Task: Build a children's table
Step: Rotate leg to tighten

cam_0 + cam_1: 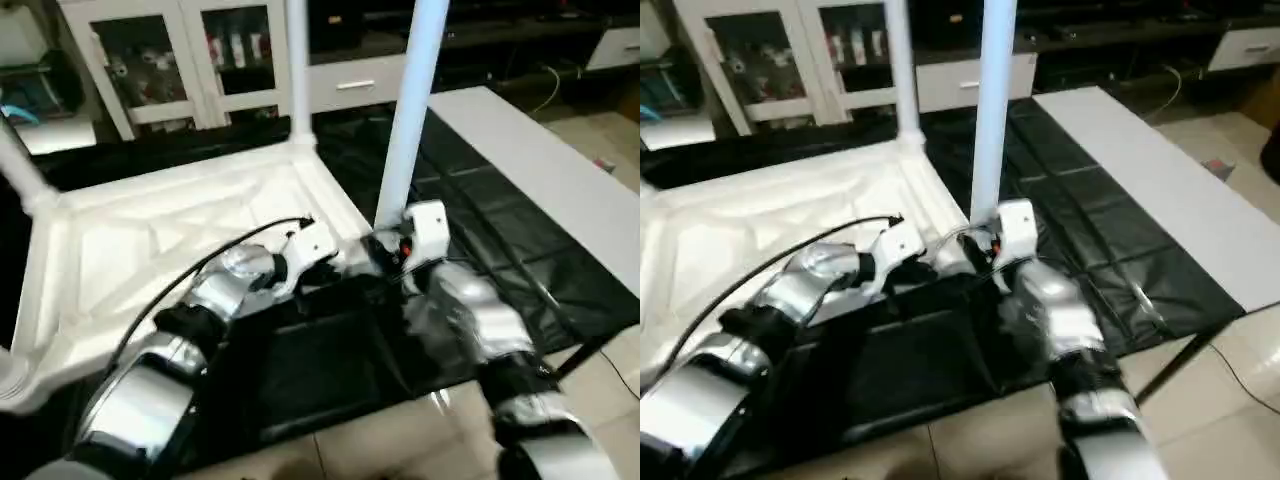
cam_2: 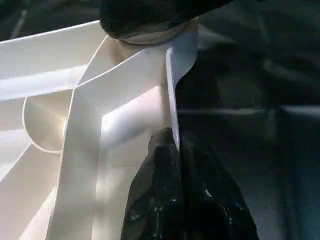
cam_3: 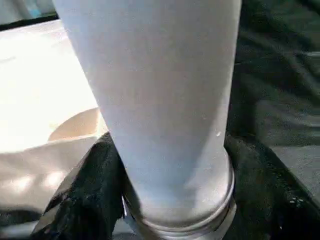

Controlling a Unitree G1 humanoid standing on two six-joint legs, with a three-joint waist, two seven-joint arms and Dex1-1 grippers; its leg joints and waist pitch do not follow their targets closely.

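The white table top (image 1: 150, 240) lies ribbed side up on the black-draped work table. One white leg (image 1: 298, 70) stands upright in its far right corner socket, and another leg (image 1: 20, 170) rises at the left. A third leg (image 1: 410, 110) stands upright at the near right corner, and my right gripper (image 3: 175, 200) is shut on its lower end, black fingers (image 3: 85, 185) on either side. My left gripper (image 2: 172, 145) is shut on the thin rim wall (image 2: 172, 90) of the top beside that corner. Both grippers meet at that corner (image 1: 365, 250).
The black cloth (image 1: 480, 200) covers the work table to the right of the top. A long white board (image 1: 560, 180) lies along its right edge. White glass-door cabinets (image 1: 180, 60) stand behind. Tiled floor (image 1: 400, 430) shows at the near edge.
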